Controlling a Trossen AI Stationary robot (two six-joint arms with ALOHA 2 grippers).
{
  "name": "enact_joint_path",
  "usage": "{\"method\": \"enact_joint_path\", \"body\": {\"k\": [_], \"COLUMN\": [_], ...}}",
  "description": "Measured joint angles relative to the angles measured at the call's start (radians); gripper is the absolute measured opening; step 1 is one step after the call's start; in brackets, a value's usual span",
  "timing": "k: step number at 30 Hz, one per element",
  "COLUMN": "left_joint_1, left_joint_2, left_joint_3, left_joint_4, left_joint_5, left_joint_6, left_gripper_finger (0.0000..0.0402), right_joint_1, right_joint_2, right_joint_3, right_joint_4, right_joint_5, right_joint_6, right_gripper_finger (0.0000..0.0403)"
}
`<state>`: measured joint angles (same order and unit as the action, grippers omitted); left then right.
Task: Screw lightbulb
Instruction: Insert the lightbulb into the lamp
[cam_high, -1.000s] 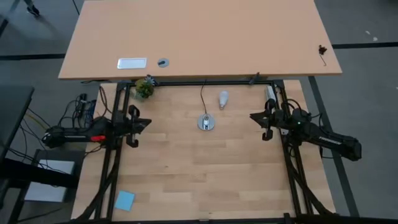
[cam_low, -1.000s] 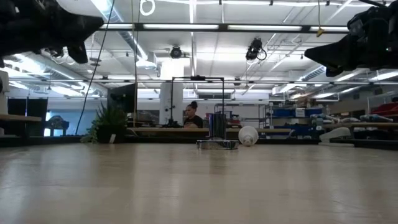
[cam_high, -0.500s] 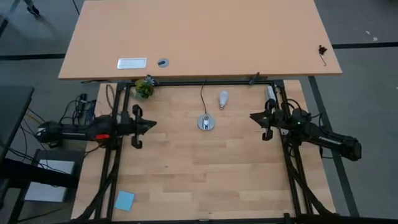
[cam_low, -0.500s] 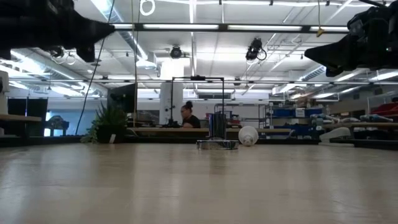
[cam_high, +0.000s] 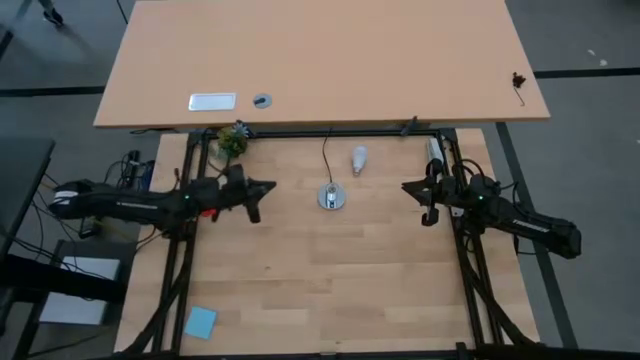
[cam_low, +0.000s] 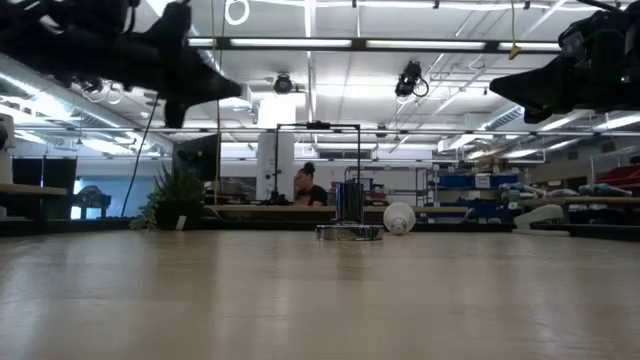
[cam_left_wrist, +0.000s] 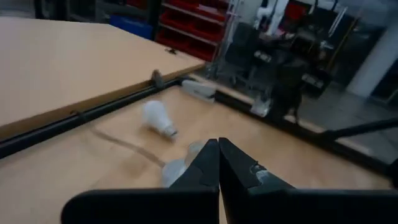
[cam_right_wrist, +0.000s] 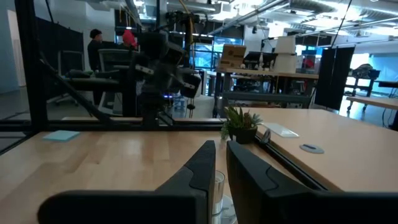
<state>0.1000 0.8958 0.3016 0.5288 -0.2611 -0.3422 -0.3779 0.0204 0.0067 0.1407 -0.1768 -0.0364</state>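
From above, the lightbulb (cam_high: 358, 158) lies on its side on the table (cam_high: 330, 270), near the far frame bar and just beyond the round silver socket (cam_high: 331, 197) with its black cord (cam_high: 325, 160). The left gripper (cam_high: 262, 188) reaches in from the left side, pointing at the socket but well apart from it, and holds nothing. The right gripper (cam_high: 412, 189) waits at the right side of the table, also empty. A small plant (cam_high: 232, 141) sits at the far left corner and a blue note (cam_high: 200, 321) lies near the front left.

At table height, the socket (cam_low: 349, 232) and the lightbulb (cam_low: 399, 218) show far back on the table surface (cam_low: 320, 300), the bulb just beside the socket. Both arms hang dark above. A person (cam_low: 309, 186) sits in the room behind.

From the left wrist, the fingers (cam_left_wrist: 211, 163) are pressed together with no gap and nothing between them; the lightbulb (cam_left_wrist: 158, 118) lies ahead on the wood.

From the right wrist, the fingers (cam_right_wrist: 205, 163) stand almost together, a thin slit between them, holding nothing. The plant (cam_right_wrist: 239, 125) shows beyond.
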Motion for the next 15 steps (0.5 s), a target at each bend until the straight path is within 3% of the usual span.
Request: {"method": "enact_joint_path", "body": {"k": [7,15], "left_joint_1": [0.012,0.017], "left_joint_2": [0.275,0.564], "left_joint_3": [0.234,0.533], "left_joint_4": [-0.066,-0.209], "left_joint_5": [0.227,0.161], "left_joint_6": [0.052,-0.102], "left_gripper_finger": [0.0001,0.0001], "right_joint_1": [0.000,0.000], "right_joint_2": [0.000,0.000], "right_joint_3": [0.000,0.000], "right_joint_4": [0.000,0.000], "right_joint_5": [0.000,0.000], "right_joint_6": [0.000,0.000], "right_gripper_finger": [0.0050,0.0050]}}
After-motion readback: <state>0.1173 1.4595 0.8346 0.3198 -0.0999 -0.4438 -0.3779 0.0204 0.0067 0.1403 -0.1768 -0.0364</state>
